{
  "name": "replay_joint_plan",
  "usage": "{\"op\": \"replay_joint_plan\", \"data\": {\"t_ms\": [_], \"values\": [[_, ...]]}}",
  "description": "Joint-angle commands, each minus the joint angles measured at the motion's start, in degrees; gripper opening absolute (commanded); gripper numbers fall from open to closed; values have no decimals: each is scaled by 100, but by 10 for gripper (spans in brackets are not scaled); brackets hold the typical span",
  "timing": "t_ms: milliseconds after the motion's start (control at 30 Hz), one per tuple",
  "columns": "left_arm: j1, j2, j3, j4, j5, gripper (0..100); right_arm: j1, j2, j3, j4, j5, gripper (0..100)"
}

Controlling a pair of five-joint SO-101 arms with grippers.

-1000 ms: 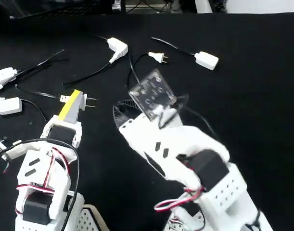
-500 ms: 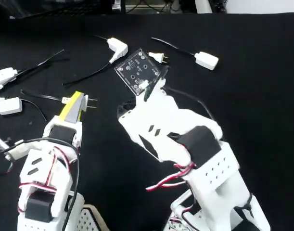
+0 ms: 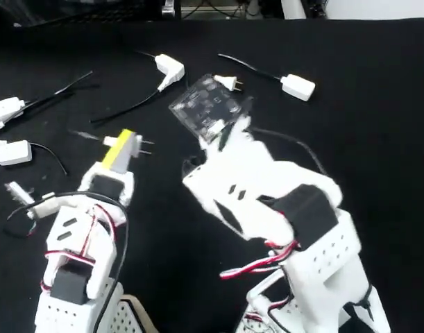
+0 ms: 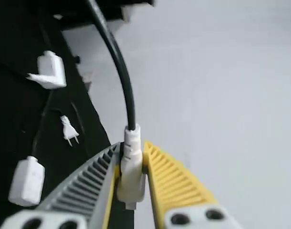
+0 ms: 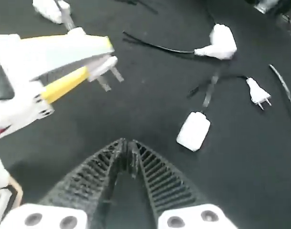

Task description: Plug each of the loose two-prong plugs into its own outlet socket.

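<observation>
Your left gripper (image 3: 127,143) pinches a white plug (image 4: 130,171) by its body over the table's (image 3: 378,152) left half, prongs poking past the tips. Your right gripper (image 5: 128,149) is pressed together; whether anything thin sits between its tips is hard to make out. The nearest socket (image 5: 193,130) lies loose at the table's left edge, unheld. If you push the plug in, the socket will likely skid away. The plug's stiff cord (image 4: 117,62) could also twist it in the jaws, tipping the prongs off line. The arms sit close, so watch for a clash.
</observation>
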Motion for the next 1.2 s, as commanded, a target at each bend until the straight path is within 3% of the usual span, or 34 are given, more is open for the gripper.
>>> {"op": "replay_joint_plan", "data": {"t_ms": [0,233,433,700,967,1167], "values": [[664,-35,-40,-396,-237,30,18,40,-444,343,123,12],[1007,-35,171,-396,-492,30,-360,418,-690,237,-308,12],[646,-35,207,-378,-492,30,-281,1807,-1675,774,-536,12],[286,-35,163,-396,-484,30,-273,2932,-2607,1178,53,12],[356,-44,92,-360,-475,30,-334,3037,-2853,1310,686,12],[356,-44,-110,-352,-475,30,-149,3064,-2818,1310,756,12]]}}
